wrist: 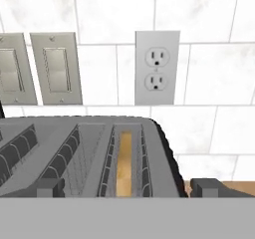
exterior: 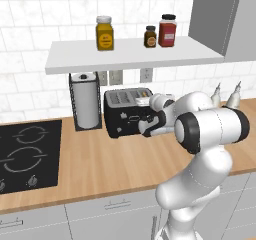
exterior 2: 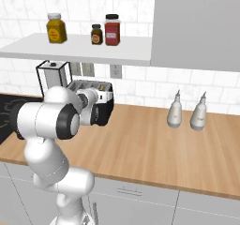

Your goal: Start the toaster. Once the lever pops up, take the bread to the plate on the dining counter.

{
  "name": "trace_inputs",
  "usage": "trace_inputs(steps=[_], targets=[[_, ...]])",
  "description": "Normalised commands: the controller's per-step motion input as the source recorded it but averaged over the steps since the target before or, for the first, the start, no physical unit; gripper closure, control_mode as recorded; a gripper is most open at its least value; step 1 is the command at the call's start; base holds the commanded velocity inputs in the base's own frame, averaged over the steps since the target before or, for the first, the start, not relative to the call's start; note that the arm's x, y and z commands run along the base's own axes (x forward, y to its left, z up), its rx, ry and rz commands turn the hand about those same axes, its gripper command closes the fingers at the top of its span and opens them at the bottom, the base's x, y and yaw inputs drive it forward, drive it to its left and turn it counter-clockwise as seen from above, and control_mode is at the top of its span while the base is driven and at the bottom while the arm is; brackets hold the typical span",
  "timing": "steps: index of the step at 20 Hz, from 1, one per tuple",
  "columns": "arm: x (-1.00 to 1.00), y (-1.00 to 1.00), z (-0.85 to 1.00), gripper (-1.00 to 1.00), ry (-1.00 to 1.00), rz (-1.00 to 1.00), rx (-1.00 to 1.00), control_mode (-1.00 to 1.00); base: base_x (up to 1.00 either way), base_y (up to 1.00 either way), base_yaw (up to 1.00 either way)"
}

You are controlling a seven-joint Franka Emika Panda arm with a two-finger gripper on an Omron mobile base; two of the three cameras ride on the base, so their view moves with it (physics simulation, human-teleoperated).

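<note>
The glossy black toaster (exterior: 124, 113) stands at the back of the wood worktop, under the shelf, and is also seen behind my arm (exterior 2: 104, 102). From the hand view I look down along its top slots (wrist: 74, 153). The bread (wrist: 124, 161) sits sunk in the rightmost slot, only its tan edge showing. My gripper (wrist: 130, 188) is open, hovering at the toaster's front right corner (exterior: 149, 125), with one dark fingertip (wrist: 50, 187) low on each side and nothing between them. The plate and the dining counter are out of view.
A paper-towel holder (exterior: 85, 101) stands just left of the toaster, and a black hob (exterior: 27, 154) lies further left. Jars sit on the shelf (exterior: 130, 54) above. Two pale bottles (exterior 2: 176, 110) stand to the right. A wall outlet (wrist: 157, 68) and switches are behind.
</note>
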Motion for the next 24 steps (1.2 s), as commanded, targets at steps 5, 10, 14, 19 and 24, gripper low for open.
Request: trace_inputs(steps=[5, 10, 14, 19, 24], targets=[[0.02, 0.00, -0.21, -1.00, 0.00, 0.00, 0.00, -1.00, 0.00, 0.00, 0.00], [0.01, 0.00, -0.09, -1.00, 0.00, 0.00, 0.00, -1.00, 0.00, 0.00, 0.00], [0.07, 0.00, 0.00, -1.00, 0.00, 0.00, 0.00, -1.00, 0.00, 0.00, 0.00], [0.05, 0.05, -0.03, -1.00, 0.02, 0.00, 0.00, -1.00, 0.00, 0.00, 0.00], [0.05, 0.08, -0.09, -1.00, 0.04, 0.00, 0.00, -1.00, 0.00, 0.00, 0.00]])
